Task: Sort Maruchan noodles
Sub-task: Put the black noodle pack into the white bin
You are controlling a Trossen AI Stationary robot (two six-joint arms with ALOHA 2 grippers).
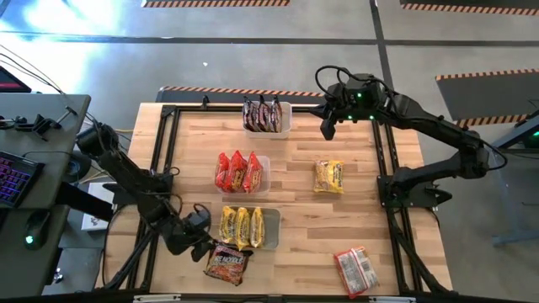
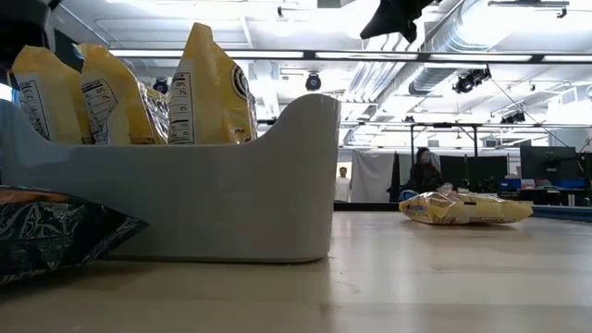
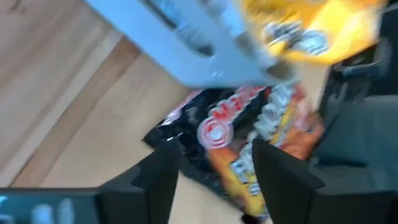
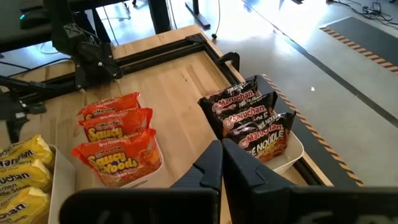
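Bright overhead lighting; left wrist view heavily motion-blurred.

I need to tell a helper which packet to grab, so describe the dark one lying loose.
Find the tub of yellow packets at the table's near edge. The dark packet lies flat beside it, by the left gripper, the only dark one outside a tub.
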